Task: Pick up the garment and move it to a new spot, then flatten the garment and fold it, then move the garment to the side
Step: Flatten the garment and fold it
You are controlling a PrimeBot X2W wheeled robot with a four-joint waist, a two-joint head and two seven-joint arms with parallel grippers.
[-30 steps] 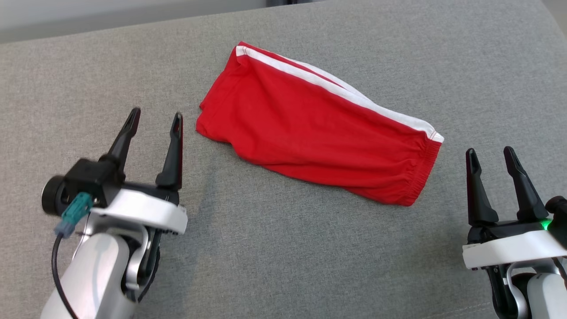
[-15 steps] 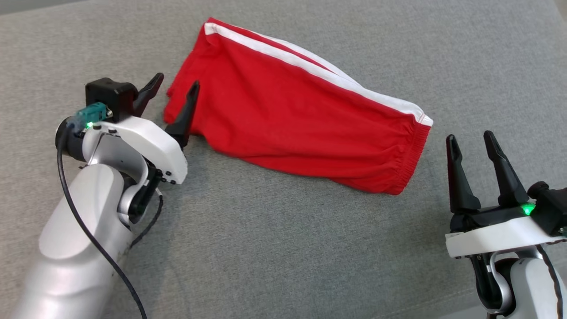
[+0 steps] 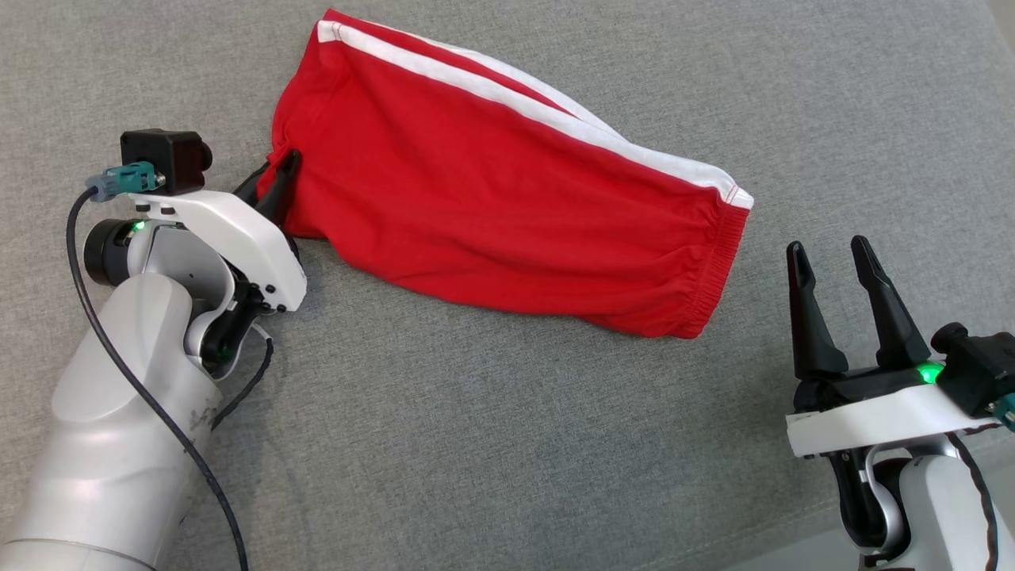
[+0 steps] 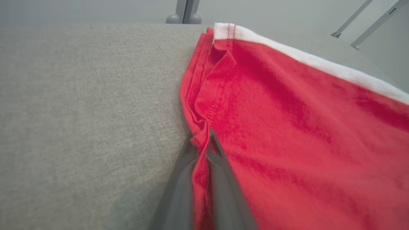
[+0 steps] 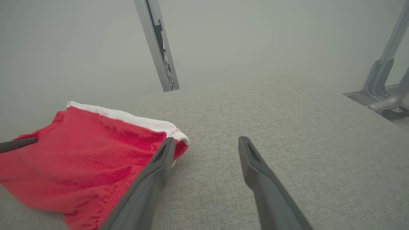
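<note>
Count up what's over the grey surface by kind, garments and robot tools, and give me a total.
red garment: 1
tools: 2 (left tool, right tool)
Total: 3
</note>
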